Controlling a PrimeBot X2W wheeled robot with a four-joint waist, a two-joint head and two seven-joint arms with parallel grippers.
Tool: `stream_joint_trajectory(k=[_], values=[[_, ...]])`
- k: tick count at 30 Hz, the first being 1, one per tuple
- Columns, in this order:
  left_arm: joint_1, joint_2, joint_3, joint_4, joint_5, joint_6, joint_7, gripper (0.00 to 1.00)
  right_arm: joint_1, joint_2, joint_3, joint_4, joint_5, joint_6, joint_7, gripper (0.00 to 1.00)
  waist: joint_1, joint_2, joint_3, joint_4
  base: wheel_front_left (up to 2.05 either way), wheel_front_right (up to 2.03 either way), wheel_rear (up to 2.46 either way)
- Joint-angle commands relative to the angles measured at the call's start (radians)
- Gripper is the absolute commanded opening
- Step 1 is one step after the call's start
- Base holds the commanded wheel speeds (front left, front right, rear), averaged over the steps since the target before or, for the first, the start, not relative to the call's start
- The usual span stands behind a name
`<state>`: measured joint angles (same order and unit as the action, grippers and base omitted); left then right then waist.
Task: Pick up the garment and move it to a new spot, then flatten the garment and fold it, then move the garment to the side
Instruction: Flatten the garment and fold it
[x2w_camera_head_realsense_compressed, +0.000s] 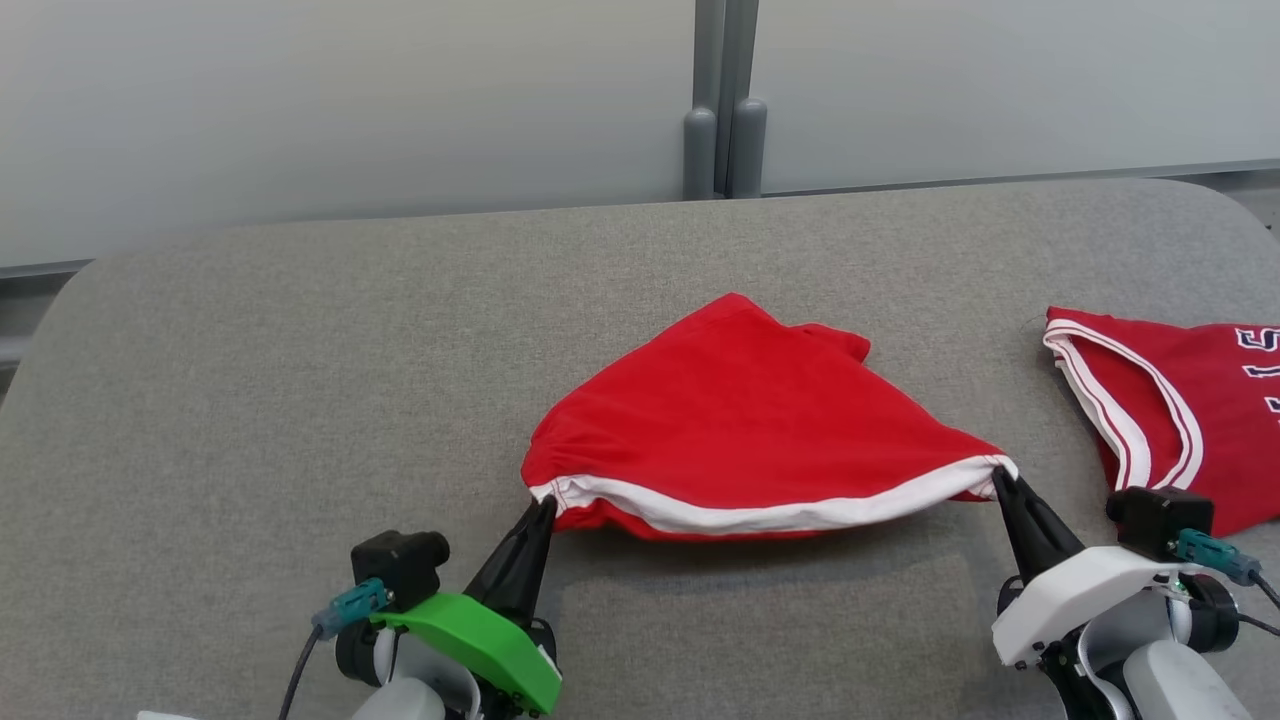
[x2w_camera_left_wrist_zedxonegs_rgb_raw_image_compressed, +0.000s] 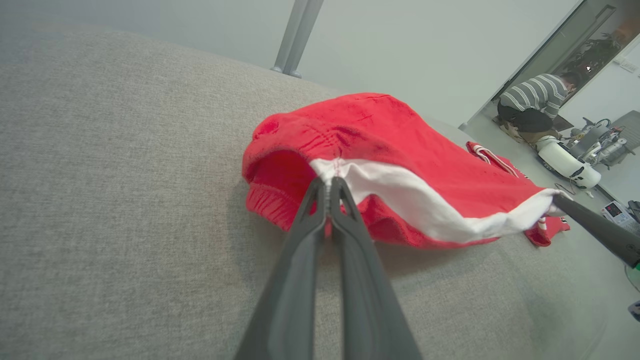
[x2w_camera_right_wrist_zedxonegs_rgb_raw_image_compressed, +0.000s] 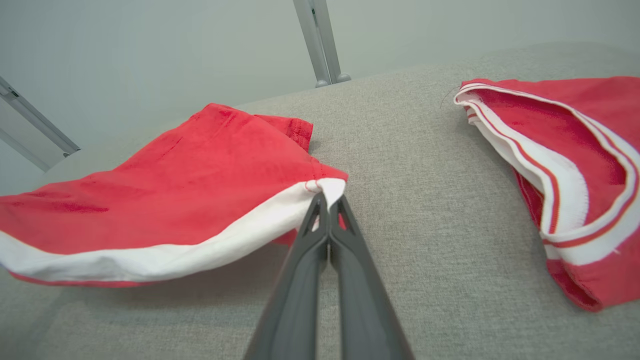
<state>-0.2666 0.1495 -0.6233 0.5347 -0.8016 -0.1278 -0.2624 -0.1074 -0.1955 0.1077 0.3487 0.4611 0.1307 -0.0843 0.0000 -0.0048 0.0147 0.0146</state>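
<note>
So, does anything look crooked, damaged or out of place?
Nothing looks damaged. The red garment is bunched, its white edge held at one end by the left gripper, at the other by the right gripper. A jersey lies apart at the right.

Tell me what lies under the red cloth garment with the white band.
Grey fabric surface shows beneath the lifted white band. Farther back, the red garment hides the rest.

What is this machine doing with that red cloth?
The robot holds a red fabric garment with a white band by the band's ends: its left tool is shut on one end, its right tool on the other. The band is stretched between them above the grey fabric table. A red-and-white jersey lies apart to the right.
</note>
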Motion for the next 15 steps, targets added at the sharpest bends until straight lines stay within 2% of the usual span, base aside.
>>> stream_joint_trajectory(k=[1,7,15], values=[[0.016,0.014,0.012,-0.02,0.014,-0.004,-0.003,0.0,0.007,-0.005,-0.008,-0.017,-0.009,0.0,-0.008,0.0,0.0,0.0048,-0.01,0.004,0.0,0.0,0.0],[0.063,0.046,0.078,-0.15,0.029,-0.004,-0.003,0.0,0.025,-0.01,-0.037,-0.132,-0.028,0.0,0.001,0.0,0.0,0.0048,-0.033,0.008,0.0,0.0,0.0],[0.11,0.103,0.15,-0.342,0.028,-0.004,-0.003,0.0,0.072,-0.007,-0.087,-0.36,-0.036,0.0,0.058,0.0,0.0,0.0048,-0.059,0.005,0.0,0.0,0.0]])
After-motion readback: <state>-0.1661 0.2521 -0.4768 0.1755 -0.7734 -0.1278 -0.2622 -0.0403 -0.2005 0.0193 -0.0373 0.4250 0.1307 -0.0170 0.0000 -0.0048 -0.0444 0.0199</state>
